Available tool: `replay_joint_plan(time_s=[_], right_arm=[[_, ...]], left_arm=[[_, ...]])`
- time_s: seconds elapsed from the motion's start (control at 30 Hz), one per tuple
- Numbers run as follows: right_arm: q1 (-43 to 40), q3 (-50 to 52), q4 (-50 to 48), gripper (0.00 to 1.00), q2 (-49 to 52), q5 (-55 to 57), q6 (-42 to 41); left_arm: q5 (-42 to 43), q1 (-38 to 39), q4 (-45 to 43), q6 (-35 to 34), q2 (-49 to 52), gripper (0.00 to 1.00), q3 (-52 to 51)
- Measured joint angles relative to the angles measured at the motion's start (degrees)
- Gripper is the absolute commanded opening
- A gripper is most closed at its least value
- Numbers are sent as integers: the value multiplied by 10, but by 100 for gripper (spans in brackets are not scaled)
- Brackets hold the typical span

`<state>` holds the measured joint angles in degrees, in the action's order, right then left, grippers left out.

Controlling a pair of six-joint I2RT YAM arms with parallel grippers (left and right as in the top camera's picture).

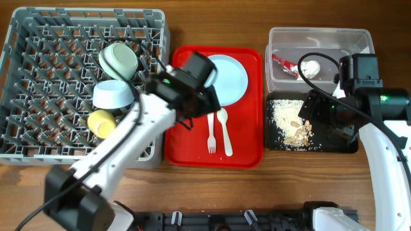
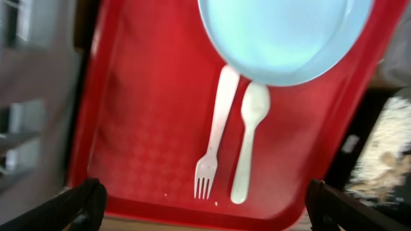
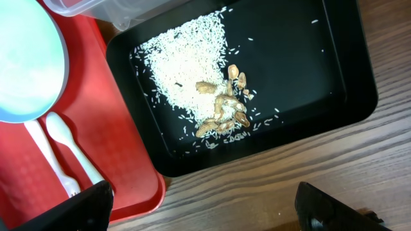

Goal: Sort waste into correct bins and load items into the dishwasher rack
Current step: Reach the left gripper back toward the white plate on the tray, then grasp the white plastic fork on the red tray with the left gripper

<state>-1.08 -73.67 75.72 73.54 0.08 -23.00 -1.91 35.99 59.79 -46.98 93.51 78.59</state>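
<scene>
The left claw (image 2: 205,208), fingers spread wide and holding nothing, hangs over the flat red plastic serving tray (image 2: 128,128), where a white plastic fork (image 2: 215,138) and white plastic spoon (image 2: 249,138) lie side by side, their handles tucked under the round pale blue plate (image 2: 282,35). The right claw (image 3: 205,208), equally wide and empty, hovers at the near edge of the shallow black rectangular tray (image 3: 334,77) holding the rice-like crumbs (image 3: 186,70). Beyond, the clear plastic tub (image 1: 321,35) holds the crinkled red wrapper (image 1: 282,64) and white tissue ball (image 1: 311,67). The grey pegged dishwasher rack (image 1: 32,64) already carries a pale green bowl (image 1: 119,59), a paler bowl (image 1: 112,95) and a small yellow cup (image 1: 101,122). Sorting looks finished and loading is under way. The next move likely calls for the left claw to descend and close on the plate's rim or the thin cutlery.
</scene>
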Motion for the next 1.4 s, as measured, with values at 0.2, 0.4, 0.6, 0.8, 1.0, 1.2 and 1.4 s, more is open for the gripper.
replay_joint_plan(time_s=[0.2,0.4,0.6,0.8,1.0,1.2,1.4], right_arm=[[0,0,2,91,0,0,0],[0,0,5,91,0,0,0],[0,0,5,91,0,0,0],[0,0,5,91,0,0,0],[0,0,6,91,0,0,0],[0,0,6,91,0,0,2],[0,0,6,91,0,0,2]], left_arm=[[-17,38,-46,-51,82,100,-54],[-17,44,-84,-63,169,95,-60],[-14,45,-91,-64,186,77,-60],[-12,45,-88,-57,186,48,-60],[-10,45,-87,-56,187,30,-60],[-7,45,-87,-56,187,19,-60],[1,45,-81,-56,188,8,-60]])
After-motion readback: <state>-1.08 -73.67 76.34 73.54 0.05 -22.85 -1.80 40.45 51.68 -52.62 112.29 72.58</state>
